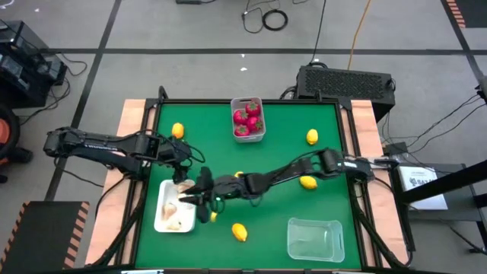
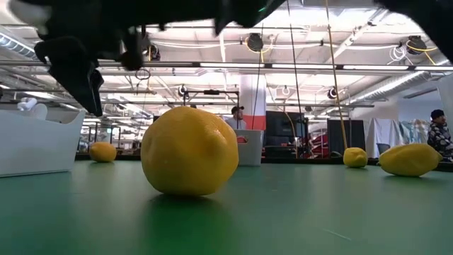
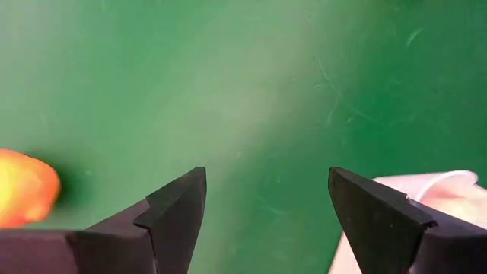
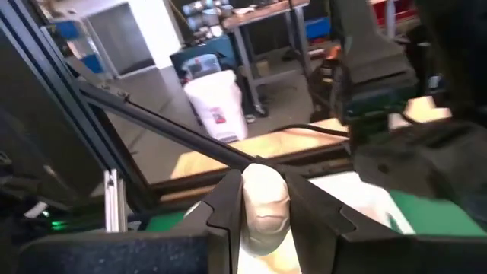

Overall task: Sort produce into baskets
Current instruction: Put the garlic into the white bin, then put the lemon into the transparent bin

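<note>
Whitish-beige garlic bulb (image 4: pixel 262 204) pinched in my right gripper (image 4: pixel 262 209) over shallow white tray (image 1: pixel 163 215) near table's front-left corner | step: dropping garlic in tray; next: lower, release | left gripper (image 3: pixel 266 213) spread, empty, beside tray | wrist and high views show bulb.

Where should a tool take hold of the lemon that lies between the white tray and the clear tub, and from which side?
Grip the lemon across its short middle, coming straight down from above. It lies alone on the green mat, clear of the white tray and the clear tub, and its oval shape probably slips less when pinched across the narrow width.
</note>
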Available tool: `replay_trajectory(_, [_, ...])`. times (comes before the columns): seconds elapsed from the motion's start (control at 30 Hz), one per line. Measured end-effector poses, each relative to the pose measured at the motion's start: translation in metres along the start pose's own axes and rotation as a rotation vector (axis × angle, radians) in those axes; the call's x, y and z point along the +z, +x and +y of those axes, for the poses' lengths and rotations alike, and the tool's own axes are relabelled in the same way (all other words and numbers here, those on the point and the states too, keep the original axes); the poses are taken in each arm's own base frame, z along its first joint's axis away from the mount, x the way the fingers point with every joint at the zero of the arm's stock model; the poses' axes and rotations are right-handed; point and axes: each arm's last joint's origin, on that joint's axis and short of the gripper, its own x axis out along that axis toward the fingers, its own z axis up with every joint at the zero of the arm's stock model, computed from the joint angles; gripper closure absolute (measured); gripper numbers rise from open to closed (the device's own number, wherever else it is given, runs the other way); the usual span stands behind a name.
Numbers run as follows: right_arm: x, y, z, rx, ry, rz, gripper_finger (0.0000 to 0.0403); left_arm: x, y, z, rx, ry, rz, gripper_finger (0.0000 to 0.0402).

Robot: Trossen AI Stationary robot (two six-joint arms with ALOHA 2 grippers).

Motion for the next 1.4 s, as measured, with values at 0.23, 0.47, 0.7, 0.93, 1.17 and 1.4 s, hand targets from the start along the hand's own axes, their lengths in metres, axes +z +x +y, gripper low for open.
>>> replay_trajectory(0.23, [-0.019, 0.038, -0.017, 0.064, -0.003, 0.0, 0.0323, -0.001, 0.0, 0.002, 0.062, 0.012, 0.002, 0.0119])
replay_trajectory(0.47, [-0.028, 0.047, -0.013, 0.052, -0.022, -0.023, 0.0277, -0.002, 0.0, 0.004, 0.119, -0.006, -0.005, 0.0119])
replay_trajectory(0.7, [-0.027, 0.047, -0.014, 0.045, -0.021, -0.02, 0.0201, -0.002, 0.0, 0.004, 0.125, -0.011, -0.005, 0.0119])
replay_trajectory(0.93, [-0.026, 0.046, -0.019, 0.047, 0.003, 0.034, 0.0159, -0.002, 0.0, 0.004, 0.125, -0.011, -0.005, 0.0119])
replay_trajectory(1.17, [0.004, 0.028, -0.023, 0.001, 0.006, 0.248, 0.0156, -0.002, 0.0, 0.004, 0.126, -0.012, -0.005, 0.0119])
replay_trajectory(1.4, [0.043, -0.015, -0.025, -0.124, -0.039, 0.553, 0.0156, -0.002, 0.0, 0.004, 0.126, -0.013, -0.006, 0.0119])
